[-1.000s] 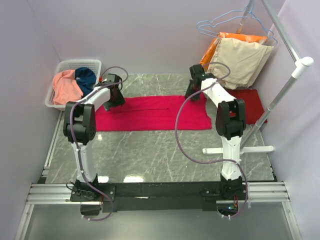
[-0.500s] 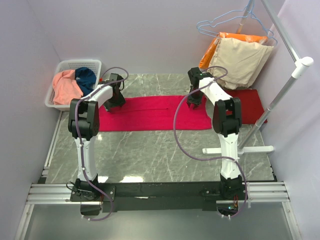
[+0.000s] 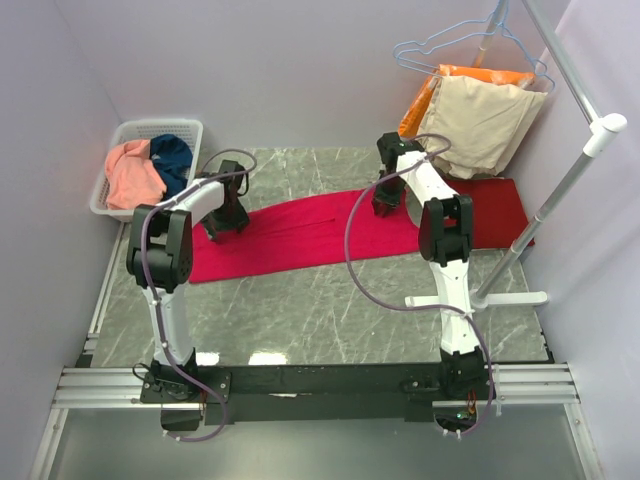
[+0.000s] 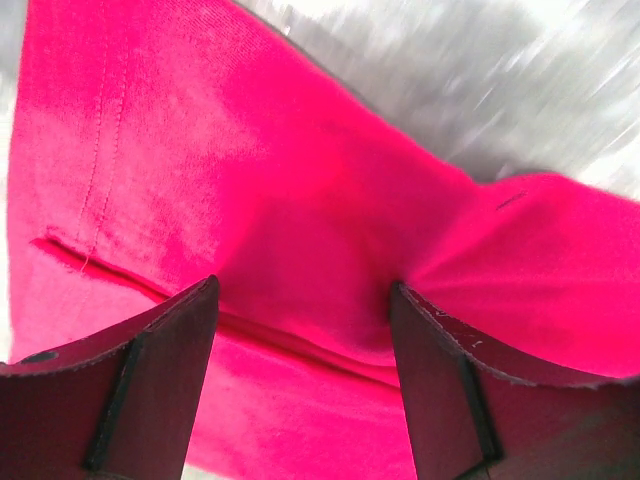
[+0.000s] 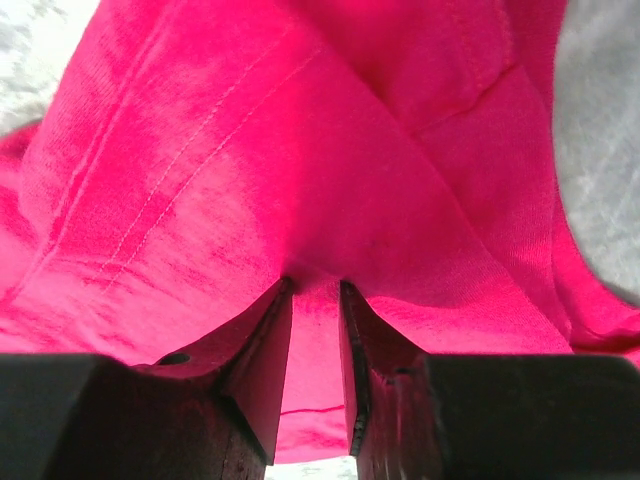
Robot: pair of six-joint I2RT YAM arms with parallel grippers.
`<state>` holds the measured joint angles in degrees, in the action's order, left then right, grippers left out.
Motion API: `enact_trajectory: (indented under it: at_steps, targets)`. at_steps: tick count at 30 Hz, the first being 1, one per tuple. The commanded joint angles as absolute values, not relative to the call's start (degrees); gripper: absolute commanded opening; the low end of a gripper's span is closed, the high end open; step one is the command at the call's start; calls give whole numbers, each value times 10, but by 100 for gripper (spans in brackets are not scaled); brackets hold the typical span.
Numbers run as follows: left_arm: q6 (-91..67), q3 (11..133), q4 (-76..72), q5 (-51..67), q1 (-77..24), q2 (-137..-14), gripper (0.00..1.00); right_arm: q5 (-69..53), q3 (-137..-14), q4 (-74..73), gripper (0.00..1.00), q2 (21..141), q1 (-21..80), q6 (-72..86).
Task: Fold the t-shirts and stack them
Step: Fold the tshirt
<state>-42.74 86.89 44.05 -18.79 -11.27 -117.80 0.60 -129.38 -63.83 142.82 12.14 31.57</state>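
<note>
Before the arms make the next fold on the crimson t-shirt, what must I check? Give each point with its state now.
1. Right gripper pinches the crimson t-shirt: ok.
2. Left gripper grips the cloth: not ok, jaws stand open over it.
3. Shirt lies straight on the table: not ok, it runs slanted.
4. Darker red t-shirt apart from it: cannot tell, the gap is hidden.

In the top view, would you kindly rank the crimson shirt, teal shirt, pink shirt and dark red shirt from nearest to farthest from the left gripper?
From the left gripper:
1. crimson shirt, directly beneath it.
2. teal shirt, in the basket to its left.
3. pink shirt, further left in that basket.
4. dark red shirt, far right.
</note>
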Motion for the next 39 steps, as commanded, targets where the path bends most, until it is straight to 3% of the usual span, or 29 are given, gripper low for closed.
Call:
enact_trajectory:
  at_steps: [1,11,22,29,39]
  targets:
    - [-429,827,511,-198,-126,-1144,74,-30,-1323,-611,33,1449,109,305]
    - [-463,742,499,-197,-145,-1073,75,-87,-1330,-512,36,1408,108,295]
    - [-480,841,482,-246,-145,-1062,76,-62,-1259,-418,36,1239,115,243]
    - [-323,873,350,-55,-174,-1056,77,12,-1170,-432,37,1128,125,239]
    - [-163,1080,301,61,-287,-1243,77,91,-1011,-481,36,973,123,280]
